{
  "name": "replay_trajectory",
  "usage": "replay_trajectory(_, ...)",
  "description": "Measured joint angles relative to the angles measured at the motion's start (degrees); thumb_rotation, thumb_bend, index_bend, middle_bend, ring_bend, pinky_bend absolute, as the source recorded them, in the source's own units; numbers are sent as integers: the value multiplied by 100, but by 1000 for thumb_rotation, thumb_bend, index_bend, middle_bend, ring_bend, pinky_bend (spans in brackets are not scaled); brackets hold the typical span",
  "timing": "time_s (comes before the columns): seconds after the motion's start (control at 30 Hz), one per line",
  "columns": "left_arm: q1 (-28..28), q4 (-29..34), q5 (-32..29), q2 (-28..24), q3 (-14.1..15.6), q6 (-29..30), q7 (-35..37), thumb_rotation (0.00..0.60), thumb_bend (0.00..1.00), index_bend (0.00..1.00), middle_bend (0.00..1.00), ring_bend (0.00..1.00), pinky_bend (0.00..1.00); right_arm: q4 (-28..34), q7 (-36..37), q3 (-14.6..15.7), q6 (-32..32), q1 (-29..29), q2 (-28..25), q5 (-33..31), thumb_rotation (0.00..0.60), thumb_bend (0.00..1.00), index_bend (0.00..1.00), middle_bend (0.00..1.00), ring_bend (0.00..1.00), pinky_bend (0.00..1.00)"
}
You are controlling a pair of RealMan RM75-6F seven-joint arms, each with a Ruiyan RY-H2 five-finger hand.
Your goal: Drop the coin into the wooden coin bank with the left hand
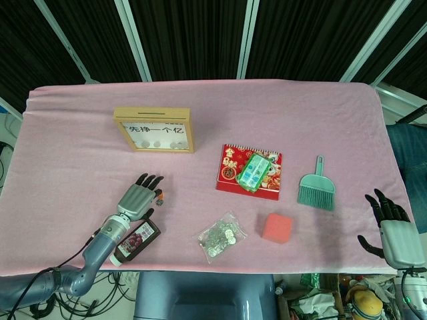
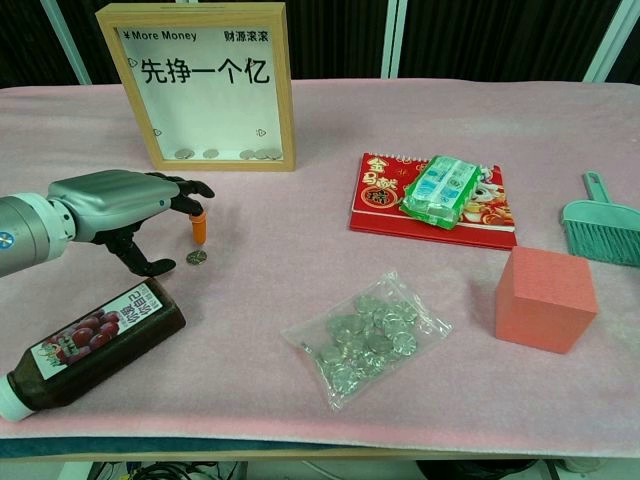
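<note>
Chest view has the left hand point(image 2: 135, 205) low over the pink cloth point(image 2: 300, 250), fingers curled downward around nothing, one orange-tipped finger point(image 2: 199, 228) poised just beside the coin point(image 2: 196, 257), which lies flat on the cloth and looks untouched. So we're at the pick-up, I'd say: nothing pinched yet. Next it needs thumb and finger to close on that thin edge, tricky on soft fabric, then a lift up to the bank point(image 2: 206, 85) standing upright behind, a few coins already showing at its bottom. A bottle point(image 2: 90, 345) lies on its side just beneath the wrist, and a bag of coins point(image 2: 368, 335) sits well apart. Over at the right edge, the right hand point(image 1: 393, 230) rests spread and empty. Dark curtains hang behind the table.
</note>
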State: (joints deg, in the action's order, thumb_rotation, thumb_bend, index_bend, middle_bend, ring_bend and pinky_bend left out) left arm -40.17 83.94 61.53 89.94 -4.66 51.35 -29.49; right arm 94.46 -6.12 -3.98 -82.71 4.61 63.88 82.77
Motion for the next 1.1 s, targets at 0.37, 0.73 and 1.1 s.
replay_trajectory(0.37, -11, -65, 294, -5, 42, 113, 165, 600, 352, 401, 39, 0, 0, 10, 2, 2, -2, -4, 2, -6, 600, 156, 118, 0, 100, 159)
replay_trajectory(0.73, -72, -400, 790, -22, 161, -18, 668, 600, 352, 406, 39, 0, 0, 29, -8, -19, 22, -5, 18, -87, 600, 158, 119, 0, 100, 159)
replay_trajectory(1.1, -83, -556, 846, 56, 199, -75, 757, 600, 354, 415, 39, 0, 0, 25, -15, -32, 8, -7, 30, -99, 600, 158, 119, 0, 100, 159)
